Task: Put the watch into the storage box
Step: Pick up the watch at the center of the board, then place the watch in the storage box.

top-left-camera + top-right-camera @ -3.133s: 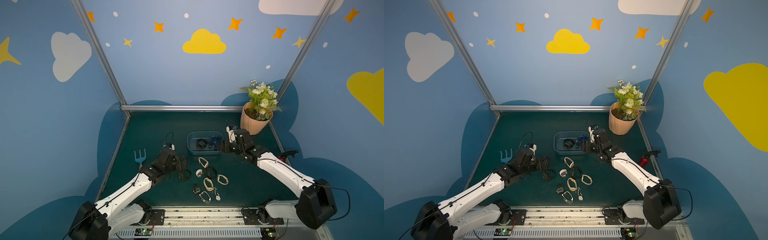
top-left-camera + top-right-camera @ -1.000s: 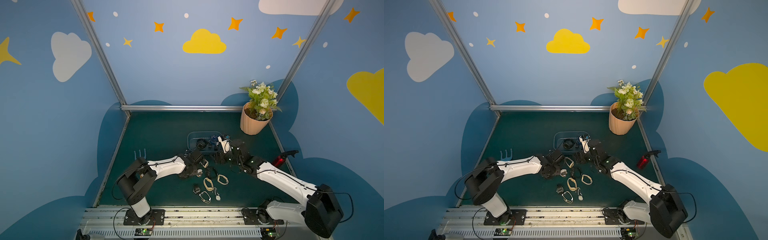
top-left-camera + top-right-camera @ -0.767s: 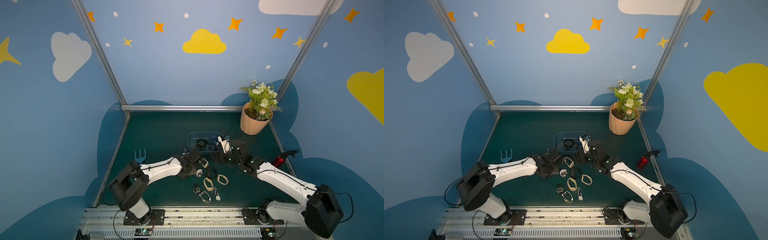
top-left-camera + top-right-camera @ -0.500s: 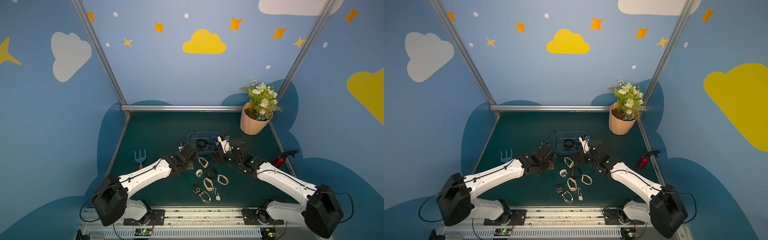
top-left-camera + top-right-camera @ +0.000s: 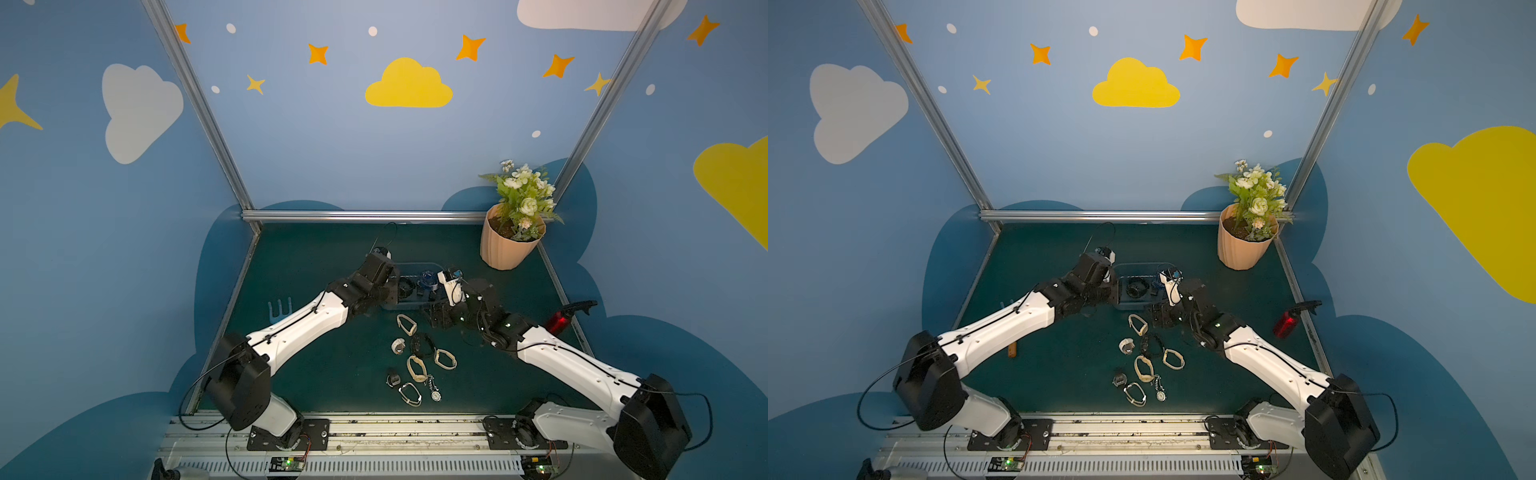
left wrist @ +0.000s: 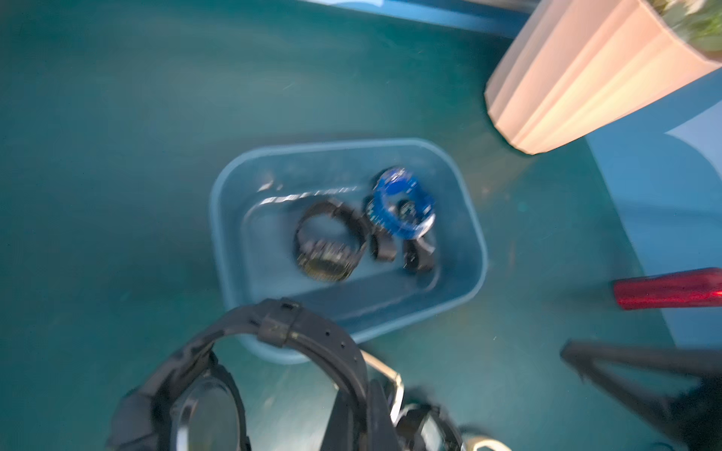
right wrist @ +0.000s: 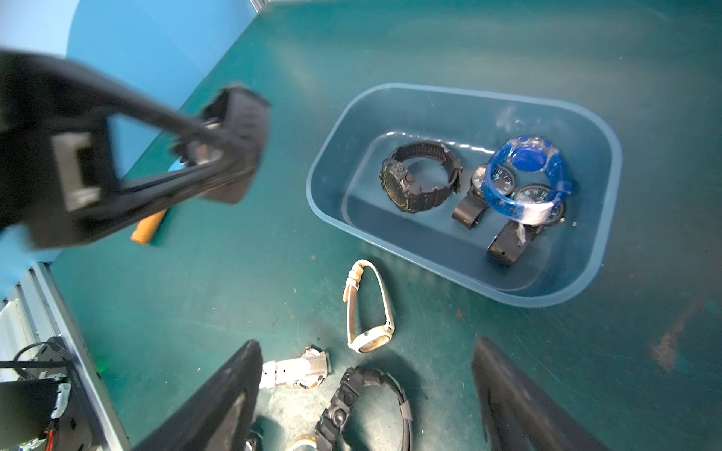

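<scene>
The left gripper [image 5: 395,291] reaches to the left end of the box [image 5: 415,306], which sits on the green mat [image 5: 316,257] near the middle of both top views. Its jaws are pressed together on a black watch [image 6: 281,326]. The left wrist view is blurry, but it shows the watch up off the mat. Its strap loops in front of the near corner of the box, and it is not down inside. The right gripper [image 5: 436,318] hangs just below the right half of the box in the top views. Its jaws are spread wide, and the right wrist view shows its fingers [image 7: 234,390] far apart over watches lying on the mat. Four watches lie inside the box: a chunky watch [image 7: 420,177], a blue watch [image 7: 525,175], and two dark-faced watches [image 7: 493,179] that the blue watch rests on. Just below the box in a top view lies a white watch [image 5: 407,325]. More loose watches [image 5: 417,369] are spread lower in the frame, toward the bottom middle. A peach pot [image 5: 507,247] with white flowers stands at the upper right of the mat. A red bottle [image 5: 561,322] is at the right edge. A blue fork [image 5: 279,309] is at the left, partly hidden behind the left arm.
</scene>
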### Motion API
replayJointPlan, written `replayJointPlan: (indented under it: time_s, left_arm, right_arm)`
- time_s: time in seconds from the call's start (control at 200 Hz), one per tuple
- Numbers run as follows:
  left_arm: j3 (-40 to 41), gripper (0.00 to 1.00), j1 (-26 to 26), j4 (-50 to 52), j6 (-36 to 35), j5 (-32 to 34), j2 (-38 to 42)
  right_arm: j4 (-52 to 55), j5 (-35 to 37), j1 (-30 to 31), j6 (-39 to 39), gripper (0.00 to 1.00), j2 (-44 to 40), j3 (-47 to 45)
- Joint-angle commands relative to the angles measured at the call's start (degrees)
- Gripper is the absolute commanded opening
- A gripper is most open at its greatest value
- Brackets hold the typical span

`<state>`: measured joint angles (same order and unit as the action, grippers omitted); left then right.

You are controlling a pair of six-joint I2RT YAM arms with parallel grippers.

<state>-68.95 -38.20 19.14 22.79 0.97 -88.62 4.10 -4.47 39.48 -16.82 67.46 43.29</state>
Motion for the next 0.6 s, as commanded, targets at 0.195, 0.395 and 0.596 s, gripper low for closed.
replayJointPlan:
  time_s: [0.195,0.395,0.596]
  left_arm:
    - [-8.9,0.04,4.5,-2.8,-4.2,-9.8,-11.7]
    - [-14.1,0.04,5.5,-1.9,-4.6,-11.2,-18.0]
    - [-16.3,0.04,7.4,-2.6,-4.2,-12.7,-22.8]
  right_arm:
    - [2.3,3.2,0.1,-0.5,0.85,-3.5,-1.3]
    - [2.9,4.2,0.2,-0.8,0.85,-3.9,-1.0]
    - [3.5,4.9,0.1,-0.1,0.85,-4.1,-0.8]
